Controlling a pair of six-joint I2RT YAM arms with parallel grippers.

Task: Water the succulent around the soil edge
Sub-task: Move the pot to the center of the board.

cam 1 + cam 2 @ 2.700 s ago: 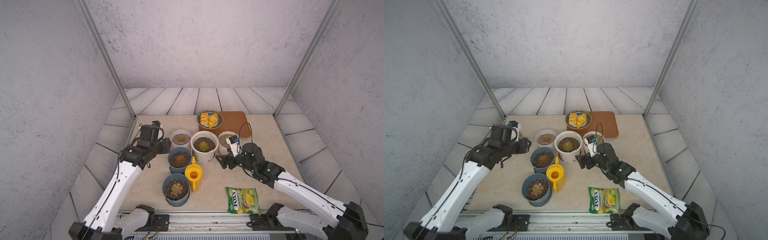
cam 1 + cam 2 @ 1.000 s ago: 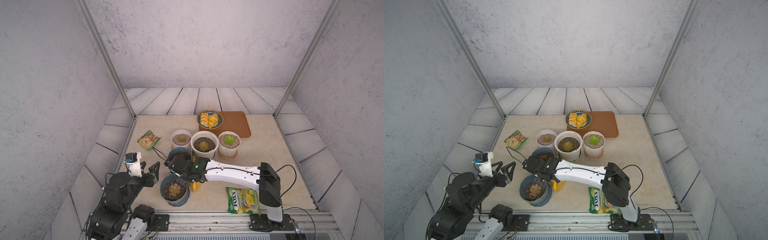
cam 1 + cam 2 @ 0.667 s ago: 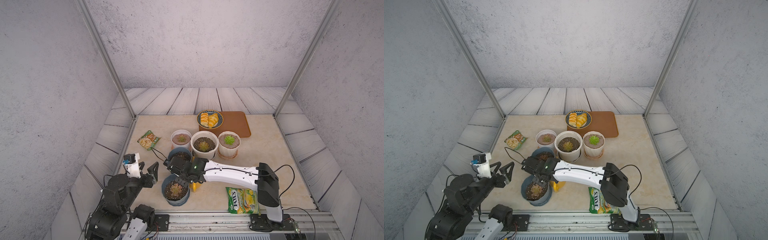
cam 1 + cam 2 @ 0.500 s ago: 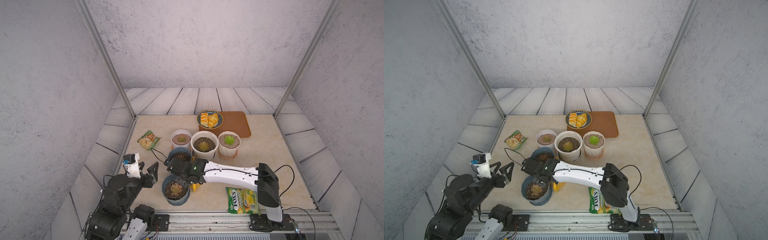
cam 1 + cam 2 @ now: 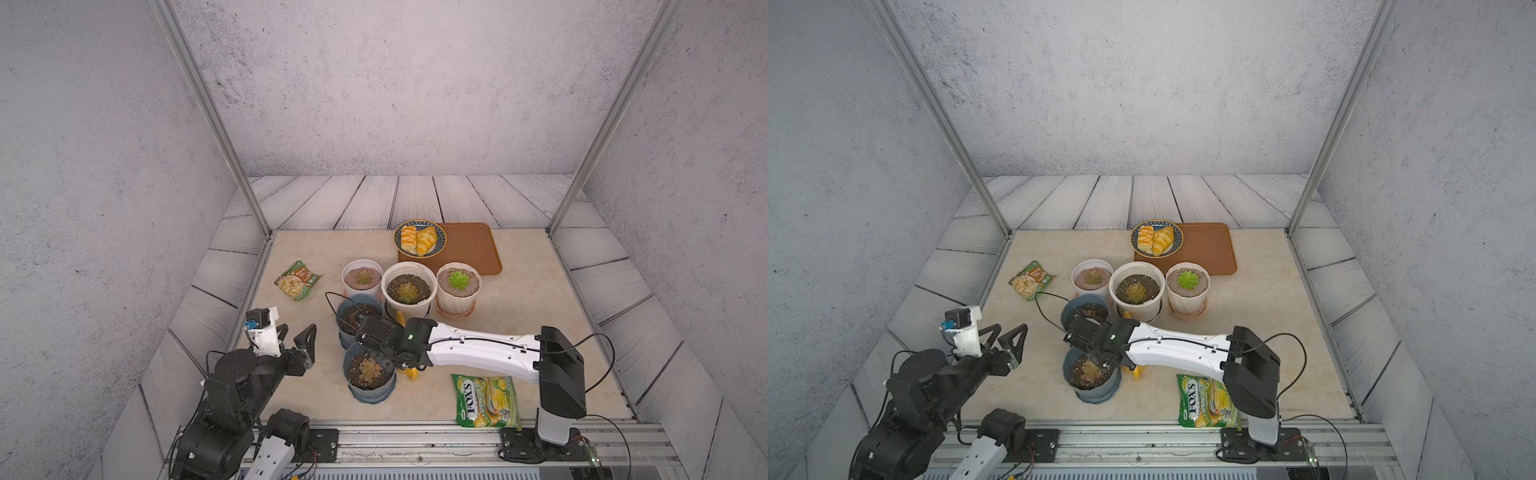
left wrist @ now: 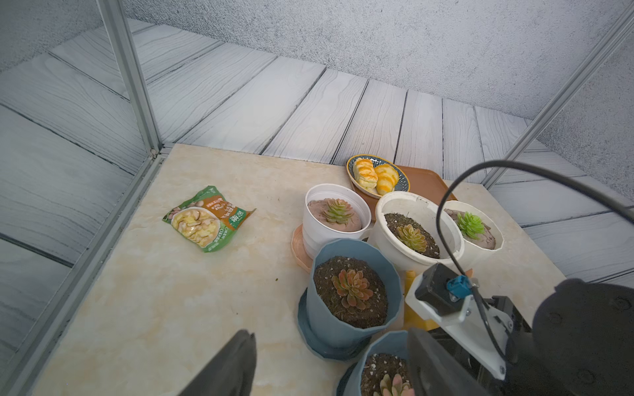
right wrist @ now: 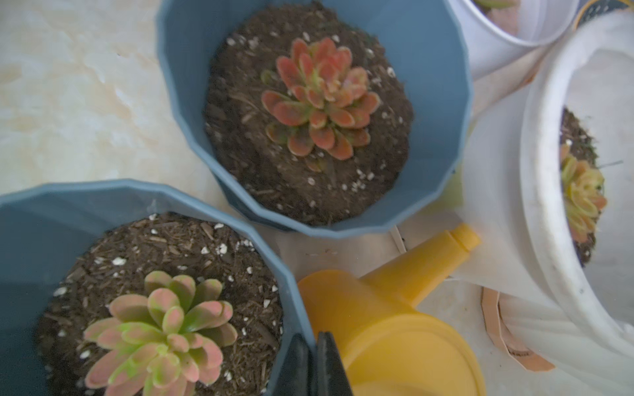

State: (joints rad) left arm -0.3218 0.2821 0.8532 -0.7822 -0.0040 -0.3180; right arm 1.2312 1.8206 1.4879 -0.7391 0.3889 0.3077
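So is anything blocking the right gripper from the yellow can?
Nothing visible does. The shut right gripper is right next to the can, with the near pot and its rim close on the other side.

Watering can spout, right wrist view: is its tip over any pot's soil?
No, the spout tip lies over the gap between the blue pot and the white pot.

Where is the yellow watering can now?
The yellow watering can stands near the middle of the table, right of the two blue pots, with the large white pot behind it; in both top views the right arm covers most of it.
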